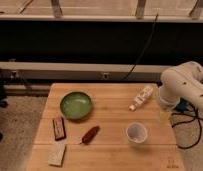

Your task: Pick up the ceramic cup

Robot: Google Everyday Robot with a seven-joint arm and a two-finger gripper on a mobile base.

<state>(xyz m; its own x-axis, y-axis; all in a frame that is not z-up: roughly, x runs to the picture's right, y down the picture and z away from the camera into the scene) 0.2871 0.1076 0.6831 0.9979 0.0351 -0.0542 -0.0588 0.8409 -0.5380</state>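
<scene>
white round ceramic cup (136, 133) on smooth wooden table (110, 150), hand (164, 112) near it, openness i cannot tell.

No legible text in view. The white bottle (142, 97) has dark marking on its side, too small to read. There's a faint mark on the tabletop (115, 115) at the front-right corner, also unreadable. The tool (164, 111) hangs under the white arm (182, 85) at the tabletop's right edge, behind and right of the ceramic cup (136, 133).
</scene>
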